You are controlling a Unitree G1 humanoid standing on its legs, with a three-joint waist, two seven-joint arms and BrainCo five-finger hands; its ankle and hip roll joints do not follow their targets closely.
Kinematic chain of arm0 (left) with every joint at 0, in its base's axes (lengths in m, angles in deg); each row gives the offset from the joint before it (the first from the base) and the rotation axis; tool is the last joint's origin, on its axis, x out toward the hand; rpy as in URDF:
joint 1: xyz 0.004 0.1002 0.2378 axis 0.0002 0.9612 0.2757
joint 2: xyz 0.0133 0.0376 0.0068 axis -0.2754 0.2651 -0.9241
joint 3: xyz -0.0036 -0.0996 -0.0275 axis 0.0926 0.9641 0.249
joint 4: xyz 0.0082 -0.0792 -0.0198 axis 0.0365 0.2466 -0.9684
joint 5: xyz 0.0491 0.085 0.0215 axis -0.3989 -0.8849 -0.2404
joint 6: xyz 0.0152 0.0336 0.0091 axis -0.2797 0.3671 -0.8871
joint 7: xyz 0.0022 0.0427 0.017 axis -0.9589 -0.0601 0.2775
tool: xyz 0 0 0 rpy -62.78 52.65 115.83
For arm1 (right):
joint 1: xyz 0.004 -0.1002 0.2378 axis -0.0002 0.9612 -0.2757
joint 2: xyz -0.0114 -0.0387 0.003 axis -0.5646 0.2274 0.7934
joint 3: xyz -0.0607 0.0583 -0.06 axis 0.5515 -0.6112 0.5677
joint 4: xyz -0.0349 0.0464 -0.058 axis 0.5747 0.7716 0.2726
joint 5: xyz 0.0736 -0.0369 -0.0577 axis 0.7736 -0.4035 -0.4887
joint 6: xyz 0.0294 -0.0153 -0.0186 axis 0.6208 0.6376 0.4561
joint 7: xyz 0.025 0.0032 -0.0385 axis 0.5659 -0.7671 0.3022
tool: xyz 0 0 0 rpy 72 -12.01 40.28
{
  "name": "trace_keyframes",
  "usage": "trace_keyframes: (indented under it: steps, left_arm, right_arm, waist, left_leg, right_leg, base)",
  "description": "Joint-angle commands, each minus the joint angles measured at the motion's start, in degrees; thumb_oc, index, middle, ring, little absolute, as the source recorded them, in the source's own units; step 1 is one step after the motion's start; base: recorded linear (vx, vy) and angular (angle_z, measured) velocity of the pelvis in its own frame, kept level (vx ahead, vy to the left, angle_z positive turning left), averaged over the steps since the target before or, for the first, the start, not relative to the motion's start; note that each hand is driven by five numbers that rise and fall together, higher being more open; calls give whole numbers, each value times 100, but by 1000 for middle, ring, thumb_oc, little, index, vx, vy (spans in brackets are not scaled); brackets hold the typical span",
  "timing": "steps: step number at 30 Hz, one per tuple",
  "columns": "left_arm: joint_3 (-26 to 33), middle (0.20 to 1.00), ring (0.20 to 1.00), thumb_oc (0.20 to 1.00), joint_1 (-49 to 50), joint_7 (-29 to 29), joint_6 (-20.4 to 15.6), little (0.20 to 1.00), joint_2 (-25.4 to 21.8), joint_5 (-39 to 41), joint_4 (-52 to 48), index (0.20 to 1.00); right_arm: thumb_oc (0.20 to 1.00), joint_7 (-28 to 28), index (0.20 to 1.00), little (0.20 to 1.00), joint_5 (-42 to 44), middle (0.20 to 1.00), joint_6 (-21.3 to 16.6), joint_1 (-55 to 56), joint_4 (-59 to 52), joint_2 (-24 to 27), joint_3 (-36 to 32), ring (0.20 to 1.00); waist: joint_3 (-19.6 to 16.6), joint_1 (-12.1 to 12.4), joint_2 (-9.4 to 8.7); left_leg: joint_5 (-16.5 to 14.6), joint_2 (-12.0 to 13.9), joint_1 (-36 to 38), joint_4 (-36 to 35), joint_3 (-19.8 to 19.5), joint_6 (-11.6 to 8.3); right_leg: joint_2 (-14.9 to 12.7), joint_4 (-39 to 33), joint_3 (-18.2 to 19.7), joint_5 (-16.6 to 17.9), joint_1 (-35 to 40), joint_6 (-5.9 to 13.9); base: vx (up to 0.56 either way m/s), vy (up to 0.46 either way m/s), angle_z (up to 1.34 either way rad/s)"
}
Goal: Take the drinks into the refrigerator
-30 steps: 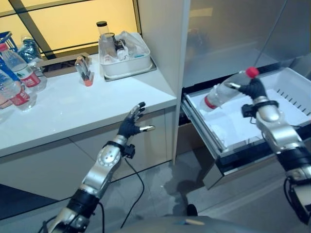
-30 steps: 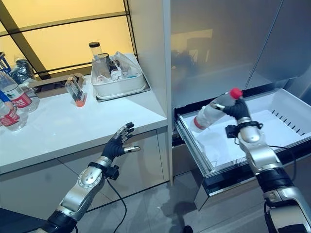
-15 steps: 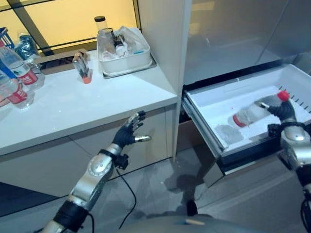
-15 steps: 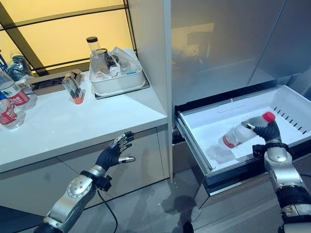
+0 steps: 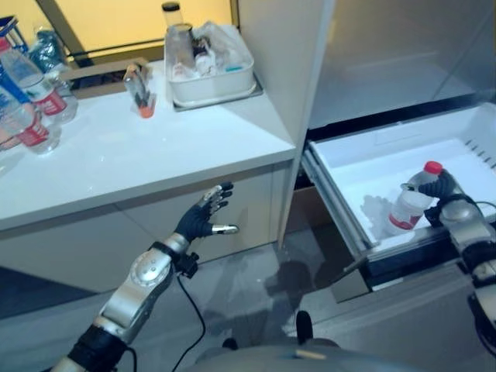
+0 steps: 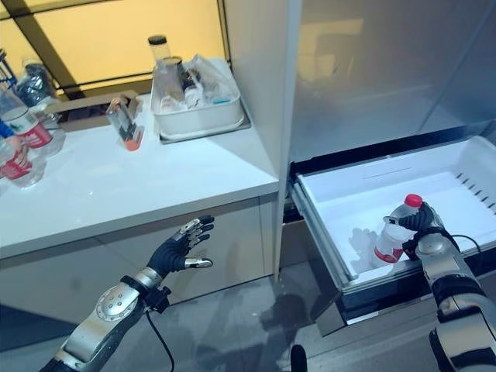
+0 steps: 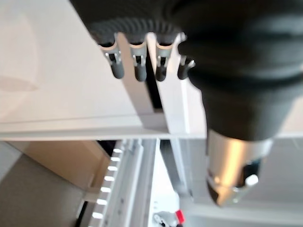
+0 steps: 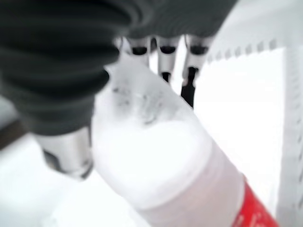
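A clear water bottle [image 5: 409, 204] with a red cap and red label stands almost upright, leaning a little, in the white pulled-out refrigerator drawer [image 5: 372, 159], near its front edge. My right hand [image 5: 443, 188] is curled round the bottle's neck; the right wrist view has its fingers [image 8: 163, 59] wrapped over the bottle [image 8: 170, 161]. My left hand [image 5: 200, 220] hangs open in front of the cabinet below the counter, holding nothing. Several more water bottles [image 5: 31, 108] with red labels stand at the far left of the white counter [image 5: 139, 163].
A white tub [image 5: 209, 70] with jars and bags sits at the back of the counter, and a small glass holder [image 5: 139, 93] stands left of it. The grey refrigerator door panel [image 5: 403, 54] rises above the open drawer. A tall white side panel [image 5: 283, 70] separates counter and refrigerator.
My right hand has brought the bottle down from a tilted pose above the drawer to almost upright on the drawer floor near the front. The camera view has shifted slightly.
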Motion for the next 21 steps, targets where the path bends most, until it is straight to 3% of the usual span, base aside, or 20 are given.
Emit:
trace_keyframes:
  steps: [1,8,12,17,18,19,20,21]
  left_arm:
    - [-50,1000,1000,1000,-301,133,-457,1000,-175,217,-557,1000]
    - [-68,1000,1000,1000,-418,366,-515,1000,23,43,-540,1000]
    - [-65,1000,1000,1000,-582,552,-527,1000,263,-136,-460,1000]
    - [-99,1000,1000,1000,-736,668,-547,1000,528,-238,-347,1000]
    - [-95,1000,1000,1000,-812,712,-545,1000,603,-302,-322,1000]
    - [-109,1000,1000,1000,-855,736,-551,1000,659,-322,-312,1000]
    - [-114,1000,1000,1000,-869,756,-560,1000,700,-326,-307,1000]
    - [-105,1000,1000,1000,-885,780,-562,1000,729,-332,-308,1000]
  right_arm:
    - [200,160,200,200,-743,200,74,-696,669,-225,640,200]
    - [200,177,200,200,-1328,200,138,-1032,981,-625,1150,200]
    - [200,547,200,200,-2428,200,320,-1135,1235,-1260,1811,200]
    - [200,637,200,200,-2800,200,342,-1079,1214,-1897,2033,200]
    - [260,644,260,260,-2921,260,328,-957,1107,-2130,2086,260]
    - [598,642,598,598,-2875,598,317,-891,1073,-2268,2069,598]
    - [1000,628,1000,1000,-2759,1000,320,-867,1063,-2390,1988,1000]
    - [1000,595,1000,1000,-2621,1000,328,-835,1060,-2487,1887,1000]
  waist:
    - [439,54,-215]
    - [711,194,-115]
    - [915,333,-43]
    - [1034,387,3]
    - [1097,407,36]
    - [1130,411,65]
    - [1152,412,95]
    - [1168,416,115]
  left_leg:
    - [192,-270,-602,57,-286,186]
    - [345,-351,-921,52,-531,196]
    - [416,-400,-1094,39,-631,201]
    - [456,-422,-1152,33,-709,198]
    - [474,-437,-1202,28,-745,194]
    - [496,-444,-1231,25,-771,194]
    - [515,-453,-1250,20,-794,188]
    - [531,-457,-1265,14,-817,184]
  right_leg:
    - [-209,356,-72,-909,470,318]
    - [-283,463,-258,-898,227,317]
    - [-312,481,-339,-870,95,308]
    - [-337,443,-390,-874,100,302]
    - [-348,440,-404,-876,75,299]
    - [-355,449,-427,-880,60,296]
    - [-368,454,-453,-879,47,294]
    - [-373,456,-475,-882,40,294]
  base:
    - [-58,26,18]
    - [-37,18,26]
    - [-35,7,16]
    - [-11,-1,1]
    - [-52,-7,0]
    - [-63,-7,0]
    - [-36,-5,3]
    - [-33,-10,10]
